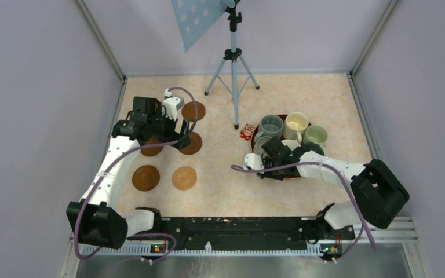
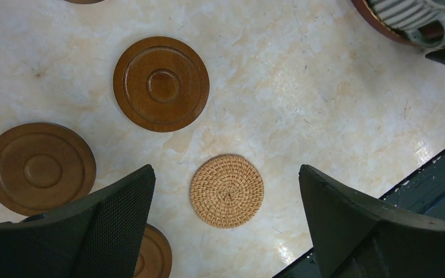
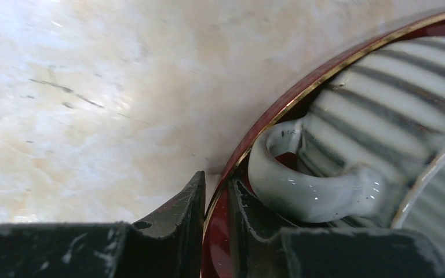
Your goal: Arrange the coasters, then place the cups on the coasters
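Wooden coasters lie on the table's left half: (image 1: 193,110), (image 1: 190,143), (image 1: 150,147), (image 1: 145,178). A paler woven coaster (image 1: 184,178) lies beside them. My left gripper (image 1: 181,134) hovers above them, open and empty; its wrist view has the woven coaster (image 2: 227,190) between the fingers and a wooden coaster (image 2: 161,84) beyond. The cups stand crowded on the red tray (image 1: 255,133): grey-green (image 1: 271,125), cream (image 1: 295,123), pale green (image 1: 316,135), ribbed (image 1: 259,145). My right gripper (image 1: 266,161) is shut on the tray's gold-edged rim (image 3: 301,87), next to the ribbed cup's handle (image 3: 307,194).
A tripod (image 1: 233,58) stands at the back centre, with a small red-and-white object (image 1: 247,131) near its foot, left of the tray. The arms' base rail (image 1: 237,226) runs along the near edge. Walls close in on three sides.
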`<state>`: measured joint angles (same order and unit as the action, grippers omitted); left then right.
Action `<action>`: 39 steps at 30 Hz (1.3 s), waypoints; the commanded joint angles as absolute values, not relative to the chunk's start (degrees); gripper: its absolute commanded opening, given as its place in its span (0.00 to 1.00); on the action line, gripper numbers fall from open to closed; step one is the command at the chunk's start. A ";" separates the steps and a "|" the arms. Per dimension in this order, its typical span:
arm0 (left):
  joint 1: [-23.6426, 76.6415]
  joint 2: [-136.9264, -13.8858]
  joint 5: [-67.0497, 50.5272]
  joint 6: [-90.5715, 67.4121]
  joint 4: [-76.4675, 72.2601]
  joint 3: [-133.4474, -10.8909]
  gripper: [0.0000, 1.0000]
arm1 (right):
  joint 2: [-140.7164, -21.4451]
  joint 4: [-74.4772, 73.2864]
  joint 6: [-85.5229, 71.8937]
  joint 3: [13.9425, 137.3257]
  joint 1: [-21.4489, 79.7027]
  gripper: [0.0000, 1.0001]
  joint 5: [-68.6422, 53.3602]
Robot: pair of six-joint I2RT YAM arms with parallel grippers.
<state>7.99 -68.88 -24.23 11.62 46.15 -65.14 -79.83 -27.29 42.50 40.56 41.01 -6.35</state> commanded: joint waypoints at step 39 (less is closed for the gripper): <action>8.15 -73.00 -38.25 15.82 45.37 -68.96 0.99 | -67.25 -46.77 29.08 66.81 43.53 0.59 -31.12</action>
